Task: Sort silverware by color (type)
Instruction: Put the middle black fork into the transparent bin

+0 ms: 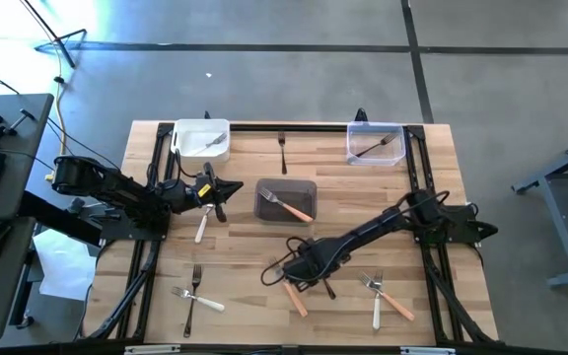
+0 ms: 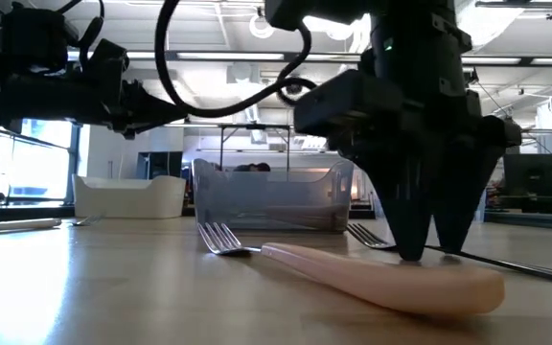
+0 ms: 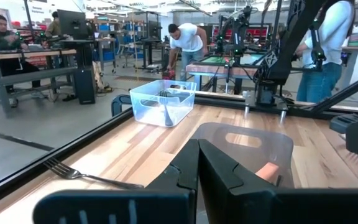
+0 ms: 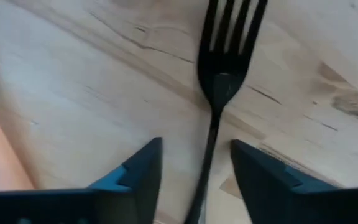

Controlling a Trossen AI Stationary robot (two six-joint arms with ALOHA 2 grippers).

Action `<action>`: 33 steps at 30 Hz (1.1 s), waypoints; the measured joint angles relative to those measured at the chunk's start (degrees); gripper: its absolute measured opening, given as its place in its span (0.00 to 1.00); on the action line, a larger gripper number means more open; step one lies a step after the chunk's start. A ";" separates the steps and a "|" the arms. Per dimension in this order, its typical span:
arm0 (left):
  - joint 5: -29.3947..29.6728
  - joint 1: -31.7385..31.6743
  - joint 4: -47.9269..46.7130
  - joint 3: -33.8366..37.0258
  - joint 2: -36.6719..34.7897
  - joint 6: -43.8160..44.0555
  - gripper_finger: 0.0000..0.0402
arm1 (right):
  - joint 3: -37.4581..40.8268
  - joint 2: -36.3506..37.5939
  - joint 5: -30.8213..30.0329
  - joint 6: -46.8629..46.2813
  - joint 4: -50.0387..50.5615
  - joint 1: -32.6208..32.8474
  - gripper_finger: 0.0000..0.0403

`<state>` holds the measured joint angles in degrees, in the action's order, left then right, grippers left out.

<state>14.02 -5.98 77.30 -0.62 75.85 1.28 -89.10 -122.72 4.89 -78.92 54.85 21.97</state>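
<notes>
Two open fingers of the right end effector (image 4: 194, 163) straddle the black fork (image 4: 219, 74) lying on the table (image 1: 245, 276); closing off-centre could flick its thin handle away. The left end effector (image 1: 227, 187) hovers clenched, empty.

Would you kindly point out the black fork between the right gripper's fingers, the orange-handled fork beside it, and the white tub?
black fork (image 4: 217, 87), right wrist view, on its neck below the tines.
orange-handled fork (image 2: 381, 278), low view, on its handle.
white tub (image 1: 201, 141), high view, on its rim.
</notes>
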 joint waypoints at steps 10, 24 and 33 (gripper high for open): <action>0.00 0.00 -0.15 0.00 0.00 0.02 0.00 | 0.87 -0.13 3.24 4.49 -2.52 -1.24 0.10; -0.21 0.02 -0.74 0.00 0.00 0.02 0.00 | -7.51 -0.45 2.01 13.20 3.16 -4.29 0.01; -0.61 0.02 -0.90 0.00 0.00 0.04 0.00 | -12.78 4.71 -2.04 16.02 9.57 -6.67 0.01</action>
<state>13.41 -5.96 76.40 -0.62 75.85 1.32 -101.88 -118.01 2.84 -62.90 64.42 15.31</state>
